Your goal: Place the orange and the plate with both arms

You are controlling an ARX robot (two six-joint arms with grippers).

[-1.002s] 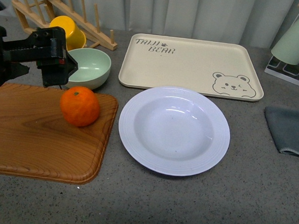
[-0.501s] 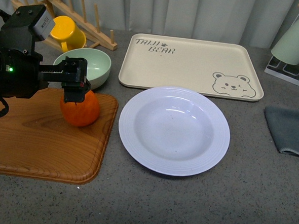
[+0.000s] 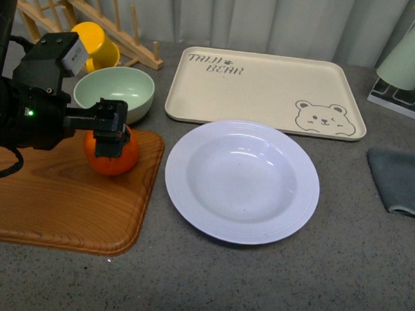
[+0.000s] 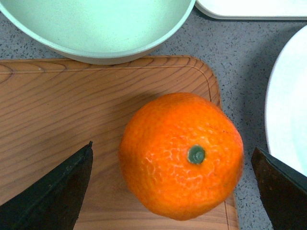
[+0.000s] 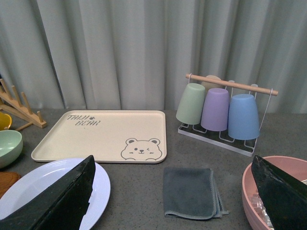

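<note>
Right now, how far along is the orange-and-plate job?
Nothing is placed yet. In hand: the left gripper sits open astride the orange on the board, fingers clear of it. To do: grasp and move the orange. The plate lies untouched, with the right gripper open, away from it.

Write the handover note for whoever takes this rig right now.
Left tool: open, its fingers either side of the orange, not touching it.
Right tool: open, empty, clear of the plate.
The orange sits on the wooden board. The plate lies bare on the counter beside the board.
Done: left arm lined up on the orange.
Left to do: grasp and place the orange; right arm takes and places the plate.
</note>
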